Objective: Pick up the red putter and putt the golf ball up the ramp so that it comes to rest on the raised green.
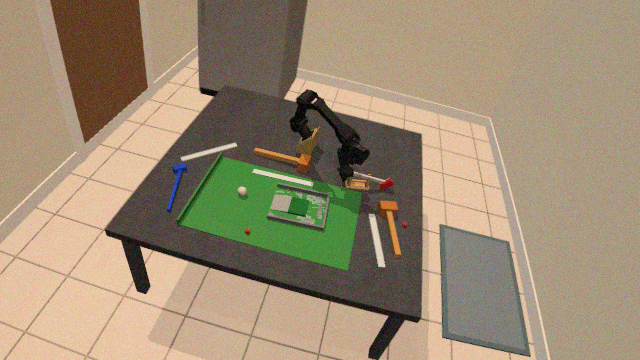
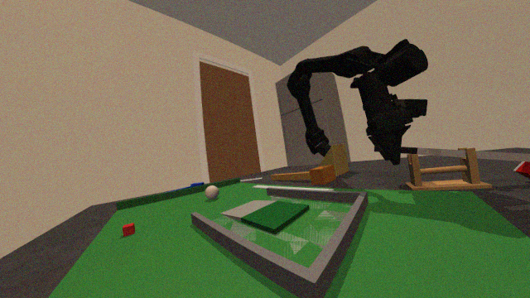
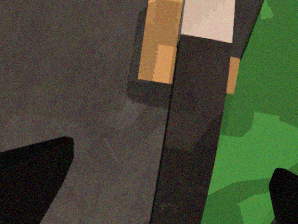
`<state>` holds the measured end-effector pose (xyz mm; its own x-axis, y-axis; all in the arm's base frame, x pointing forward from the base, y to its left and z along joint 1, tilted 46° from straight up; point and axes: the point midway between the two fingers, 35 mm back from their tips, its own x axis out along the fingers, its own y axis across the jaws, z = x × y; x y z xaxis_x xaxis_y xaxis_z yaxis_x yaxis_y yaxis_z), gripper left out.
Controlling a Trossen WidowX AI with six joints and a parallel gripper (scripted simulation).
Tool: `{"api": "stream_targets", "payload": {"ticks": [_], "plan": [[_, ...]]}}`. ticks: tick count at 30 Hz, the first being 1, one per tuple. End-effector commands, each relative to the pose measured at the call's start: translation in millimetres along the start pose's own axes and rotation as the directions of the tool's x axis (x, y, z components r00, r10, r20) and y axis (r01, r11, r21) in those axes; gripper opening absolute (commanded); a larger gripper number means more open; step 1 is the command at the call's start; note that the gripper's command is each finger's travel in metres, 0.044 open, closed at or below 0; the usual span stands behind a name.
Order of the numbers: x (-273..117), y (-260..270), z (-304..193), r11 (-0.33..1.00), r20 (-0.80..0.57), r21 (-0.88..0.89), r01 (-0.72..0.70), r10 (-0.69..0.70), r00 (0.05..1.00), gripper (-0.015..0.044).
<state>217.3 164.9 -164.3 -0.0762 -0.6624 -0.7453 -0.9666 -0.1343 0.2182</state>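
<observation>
The red putter has a red head [image 1: 386, 184] [image 2: 523, 169], a pale shaft [image 2: 443, 153] and a black grip [image 3: 192, 115]. It rests on a small wooden stand [image 1: 357, 186] [image 2: 449, 185] [image 3: 159, 45]. My gripper [image 1: 346, 178] [image 2: 393, 158] [image 3: 176, 166] is open and empty, pointing down at the grip end. In the wrist view the black grip runs between the spread fingers; the exact height gap is unclear. The white golf ball [image 1: 242, 191] [image 2: 212, 192] lies on the green mat. A pale ramp [image 1: 280, 202] [image 2: 248, 208] leads to the raised green [image 1: 298, 207] [image 2: 275, 216].
Low grey walls [image 1: 326, 212] [image 2: 349, 229] surround the raised green on three sides. Orange mallets [image 1: 277, 155] [image 1: 393, 232], a blue mallet [image 1: 174, 190], white strips [image 1: 209, 151] [image 1: 282, 177] [image 1: 376, 240] and red cubes [image 1: 247, 231] [image 1: 404, 224] lie around. A yellow block [image 1: 306, 145] stands near the arm's base.
</observation>
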Motion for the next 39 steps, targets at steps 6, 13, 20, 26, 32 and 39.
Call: {"api": "stream_targets", "payload": {"ticks": [6,13,20,26,32,39], "plan": [[0.8,0.1,-0.1,1.0,0.0,0.0,-0.001,0.001,1.0,0.0309],[0.8,0.1,-0.1,1.0,0.0,0.0,-0.001,0.001,1.0,0.0125],[0.8,0.1,-0.1,1.0,0.0,0.0,-0.001,0.001,1.0,0.0],[-7.7,-1.1,1.2,1.0,0.0,0.0,0.0,0.0,1.0,0.0],[-39.1,-3.5,4.7,1.0,0.001,-0.001,-0.001,0.001,1.0,0.0],[-78.9,-2.0,6.4,1.0,0.002,-0.002,-0.001,0.001,1.0,0.0]]}}
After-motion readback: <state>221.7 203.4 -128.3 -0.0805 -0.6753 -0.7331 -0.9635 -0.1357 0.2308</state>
